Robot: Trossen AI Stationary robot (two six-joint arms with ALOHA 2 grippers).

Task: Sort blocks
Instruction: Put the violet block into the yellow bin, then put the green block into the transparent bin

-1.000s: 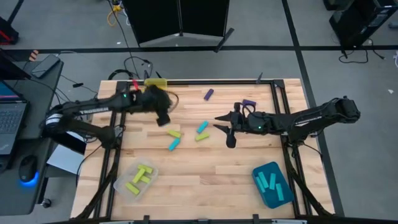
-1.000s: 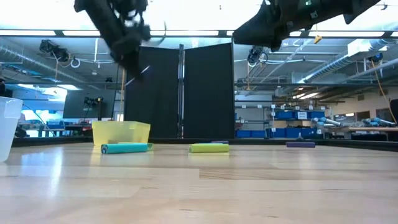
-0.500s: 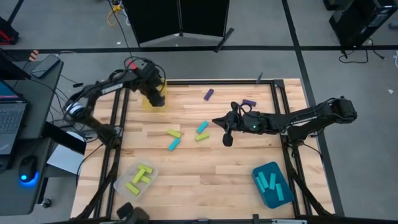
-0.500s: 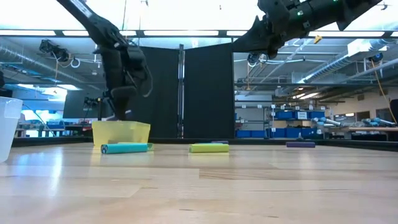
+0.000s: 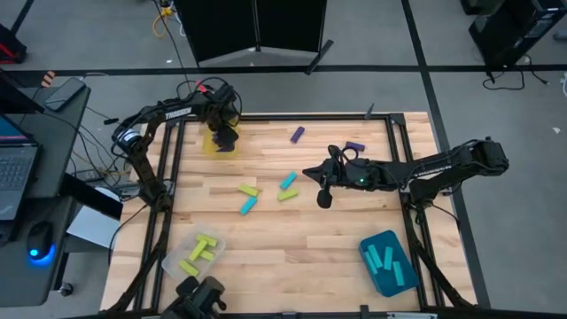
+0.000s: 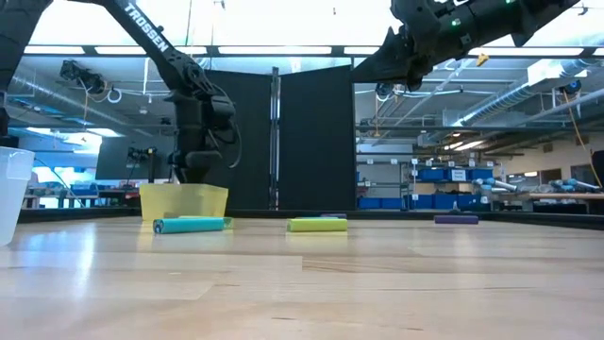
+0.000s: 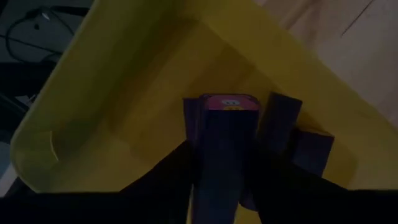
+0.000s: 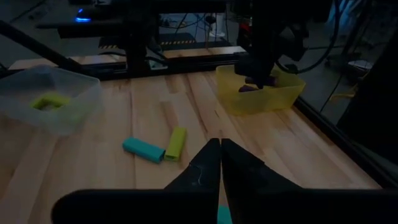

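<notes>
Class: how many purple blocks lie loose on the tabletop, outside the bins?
2. One purple block lies near the table's far edge; a second purple block lies right of it, nearer the right edge.

Loose blocks on table: two purple (image 5: 297, 135), two yellow-green (image 5: 248, 190), two blue (image 5: 289, 181). Three bins: yellow bin (image 5: 209, 142), clear bin (image 5: 194, 254), teal bin (image 5: 386, 264). Clear bin: three or so yellow-green blocks. Teal bin: several blue blocks, hard to count. Yellow bin: few purple blocks (image 7: 292, 134). Two robot arms.
</notes>
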